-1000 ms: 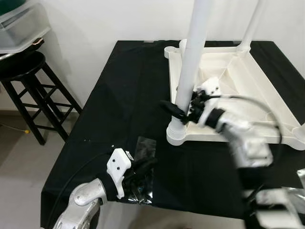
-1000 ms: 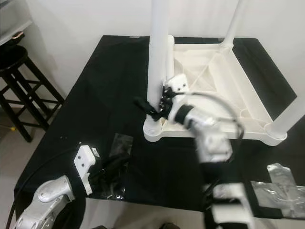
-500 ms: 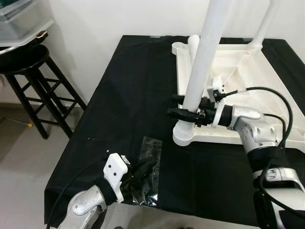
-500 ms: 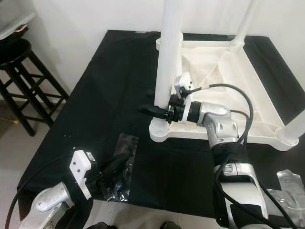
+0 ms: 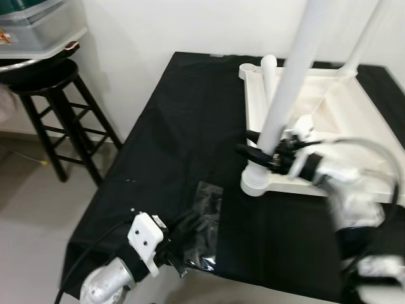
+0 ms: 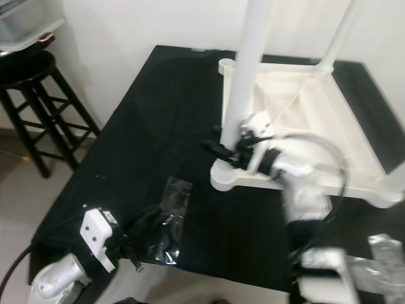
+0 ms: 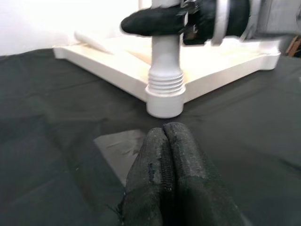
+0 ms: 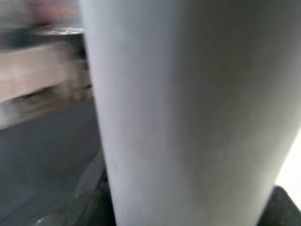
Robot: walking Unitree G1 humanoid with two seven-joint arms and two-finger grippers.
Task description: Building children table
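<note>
Children's table (image 5: pixel 329 120) lies upside down at the upper right of the bench (image 5: pixel 171 145). You have the right gripper (image 5: pixel 258 147) clamped around the near-corner leg (image 5: pixel 288 95), low down just above its socket. Judge it light, stiff, slippery plastic; hold low. Your left gripper (image 7: pixel 167 155), fingers together, hovers above the plastic bag (image 5: pixel 201 228) at lower left.
</note>
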